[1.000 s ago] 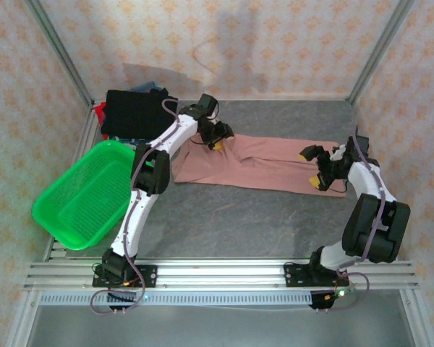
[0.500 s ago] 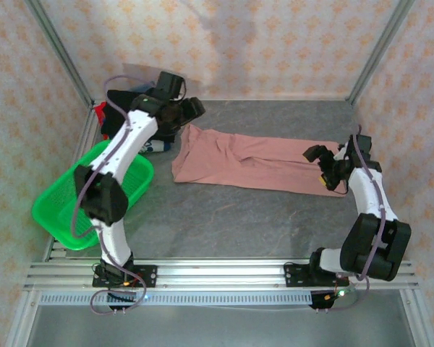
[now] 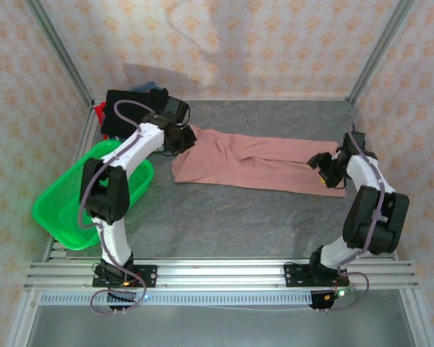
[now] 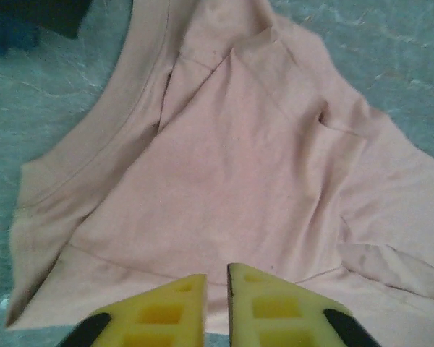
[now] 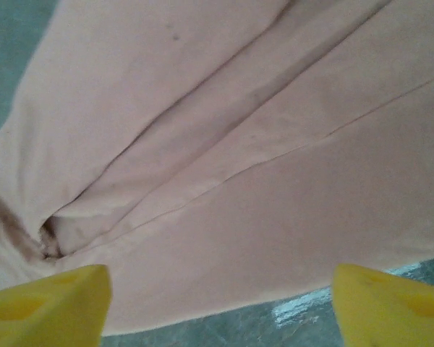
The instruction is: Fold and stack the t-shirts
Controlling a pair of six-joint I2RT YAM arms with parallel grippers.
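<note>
1. Pink t-shirt (image 3: 260, 163) lies across the middle of the table (image 3: 224, 217). It is narrowed into a long strip, not yet folded short or stacked, so I judge the task about midway.
2. Its long axis runs left to right; the collar is at the left end.
3. Right claw (image 5: 220, 303) gapes wide over the right end. Left claw (image 4: 217, 289), pinched almost closed and empty, is over the left end.
4. Upper left: a folded black shirt (image 3: 134, 112) tops the pile.
</note>
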